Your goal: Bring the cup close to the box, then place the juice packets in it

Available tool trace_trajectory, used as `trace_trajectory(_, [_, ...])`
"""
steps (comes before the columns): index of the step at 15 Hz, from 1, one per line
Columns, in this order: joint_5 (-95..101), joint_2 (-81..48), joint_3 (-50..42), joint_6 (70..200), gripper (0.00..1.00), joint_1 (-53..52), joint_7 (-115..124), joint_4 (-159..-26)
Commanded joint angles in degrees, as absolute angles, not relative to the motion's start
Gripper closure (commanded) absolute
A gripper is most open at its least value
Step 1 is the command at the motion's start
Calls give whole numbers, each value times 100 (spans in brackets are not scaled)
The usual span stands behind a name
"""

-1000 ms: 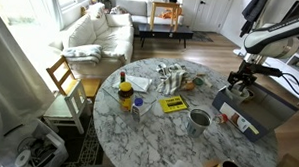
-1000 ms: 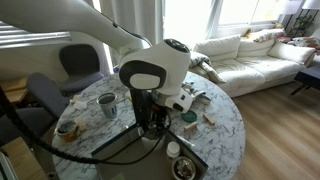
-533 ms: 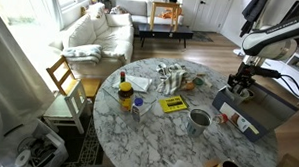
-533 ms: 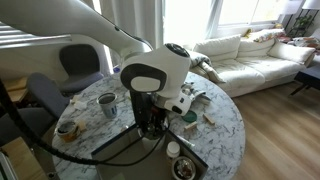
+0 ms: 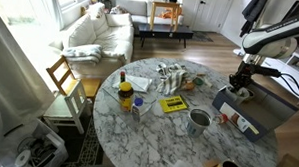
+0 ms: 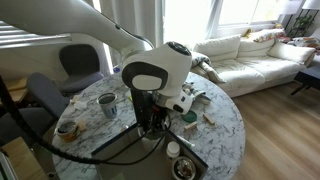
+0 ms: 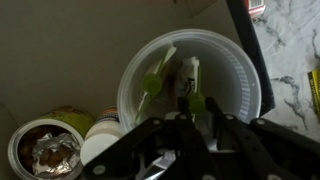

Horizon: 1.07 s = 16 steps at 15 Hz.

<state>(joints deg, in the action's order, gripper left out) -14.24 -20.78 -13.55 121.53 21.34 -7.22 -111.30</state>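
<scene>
Two stages make up the task, and the first appears complete. The plain silver-grey cylindrical metal cup (image 5: 199, 119) stands upright on the round white marble counter (image 5: 148, 133), just beside the large grey rectangular box (image 5: 251, 109). The cup has no handle and an open mouth. Whether anything lies inside it cannot be told.

The stage in hand is judged to be the pick of a juice packet. To the right of the cup, the black two-finger hand (image 5: 239, 92) hangs low over the box interior.

In the wrist view, reading from the left:

1. A round foil-lidded pot (image 7: 42, 150) sits at the lower corner.
2. A round white plastic tub (image 7: 225, 75) fills the centre and holds small white-and-green packets (image 7: 188, 75), probably the juice packets.
3. The hand (image 7: 186, 112) points into this tub. Its jaws stand narrow and close about one packet. Whether they have taken hold of it cannot be told.

The next move calls for a confirmed grip, then a straight lift clear of the tub rim and the box wall. A short traverse to the cup follows. The packet must be centred over the cup mouth before release, since that opening looks narrow.
</scene>
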Motion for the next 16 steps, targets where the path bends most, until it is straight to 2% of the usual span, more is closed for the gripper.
trace_trajectory(1, [-1312, -1906, -1391, 11915, 95, 2109, -583, -11052])
trace_trajectory(7, [-112, -934, -1471, 11431, 95, 1728, -227, -11203])
trace_trajectory(16, [988, 244, -747, 10162, 95, 841, -851, -11284])
